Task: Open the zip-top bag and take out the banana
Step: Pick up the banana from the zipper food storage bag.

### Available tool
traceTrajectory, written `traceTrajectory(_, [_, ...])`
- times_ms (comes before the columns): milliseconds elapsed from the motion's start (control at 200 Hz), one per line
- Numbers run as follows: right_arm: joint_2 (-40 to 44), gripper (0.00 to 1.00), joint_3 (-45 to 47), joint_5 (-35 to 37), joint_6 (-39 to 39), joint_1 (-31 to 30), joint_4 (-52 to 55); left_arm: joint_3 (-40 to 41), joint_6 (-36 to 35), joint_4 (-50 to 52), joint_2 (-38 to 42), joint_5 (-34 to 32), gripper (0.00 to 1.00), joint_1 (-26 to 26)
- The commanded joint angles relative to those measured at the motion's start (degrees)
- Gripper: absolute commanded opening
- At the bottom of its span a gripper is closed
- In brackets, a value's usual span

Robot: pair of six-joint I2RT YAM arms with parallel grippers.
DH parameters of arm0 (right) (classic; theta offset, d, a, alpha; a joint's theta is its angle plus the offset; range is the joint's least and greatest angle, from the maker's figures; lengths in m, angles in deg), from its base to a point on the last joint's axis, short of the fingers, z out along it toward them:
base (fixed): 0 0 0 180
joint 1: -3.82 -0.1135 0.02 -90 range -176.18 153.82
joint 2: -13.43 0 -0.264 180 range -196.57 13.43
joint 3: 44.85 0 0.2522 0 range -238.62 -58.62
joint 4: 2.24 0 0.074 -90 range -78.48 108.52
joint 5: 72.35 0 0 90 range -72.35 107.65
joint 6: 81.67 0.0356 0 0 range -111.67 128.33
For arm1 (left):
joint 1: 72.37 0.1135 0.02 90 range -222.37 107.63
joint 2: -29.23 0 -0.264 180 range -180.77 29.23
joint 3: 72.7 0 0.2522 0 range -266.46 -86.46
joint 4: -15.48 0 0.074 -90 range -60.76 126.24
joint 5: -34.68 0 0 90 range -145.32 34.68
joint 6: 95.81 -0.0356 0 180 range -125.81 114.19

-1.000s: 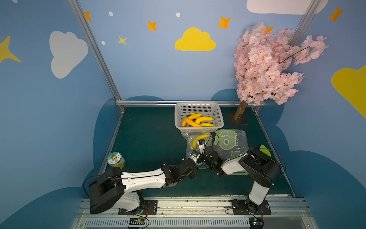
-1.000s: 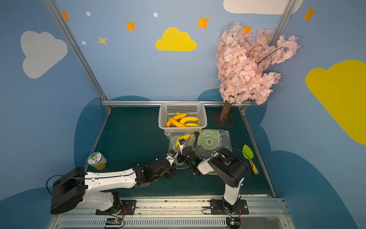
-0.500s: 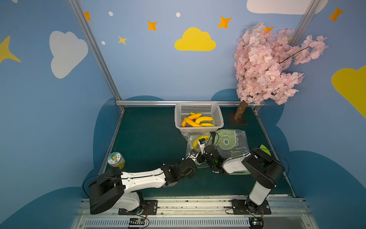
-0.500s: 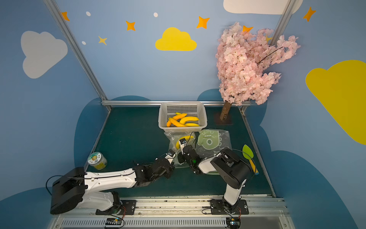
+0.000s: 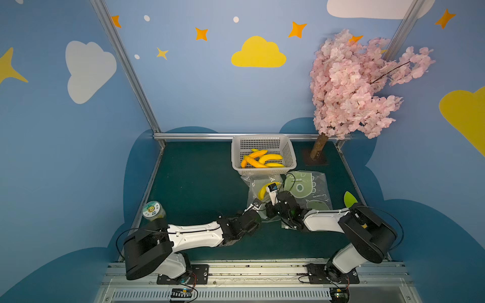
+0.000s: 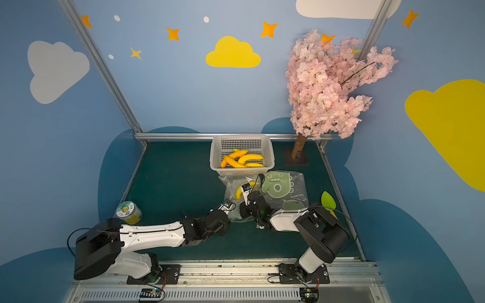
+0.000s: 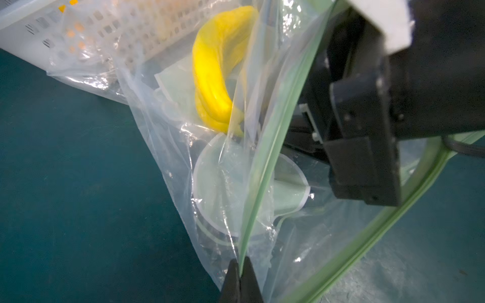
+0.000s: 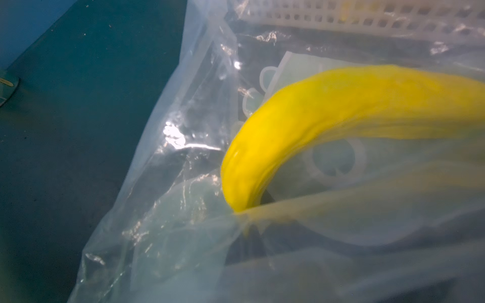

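The zip-top bag [image 7: 168,136] is thin clear plastic film, glossy and crinkled; its pale green zip strip [image 7: 267,162], pinched in the left end effector [image 7: 240,265], looks smooth and matt. The fingers [image 7: 232,280] are matt black. Beyond them the banana [image 7: 212,70] is smooth, faintly waxy yellow, and the basket [image 7: 110,28] white perforated plastic. Under the end effector the worktop [image 7: 65,183] is matt dark green.

Blue walls [image 5: 210,99] carry yellow and white clouds [image 5: 258,53] and orange stars [image 5: 201,34]; a dark green counter [image 5: 196,183] holds a pink, seemingly artificial blossom tree [image 5: 351,89] at its far corner
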Motion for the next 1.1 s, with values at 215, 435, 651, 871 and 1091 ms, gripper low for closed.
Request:
traceTrajectory(215, [7.2,0.0,-0.78,-11.06,0.71,0.93,14.21,-2.39,-0.51,5.25,-0.7,-1.79,0.03,0.86])
traceTrajectory(435, [12.16,0.0,-1.75,-17.45,1.44,1.19,25.2,-5.86,-2.11,5.62,-4.14,-2.98,0.03,0.83])
traceTrajectory(651, [16.1,0.0,1.02,-11.44,6.24,2.4,19.82,-5.56,-3.74,3.91,-2.6,-3.06,0.09,-2.99])
traceTrajectory(871, [12.88,0.0,-1.73,-17.88,0.77,2.5,25.01,-2.18,0.28,2.09,9.21,-2.04,0.7,-3.85])
traceTrajectory(1091, [14.19,0.0,4.21,-22.77,1.01,2.22,17.84,3.49,4.97,4.38,24.29,4.6,0.79,6.35])
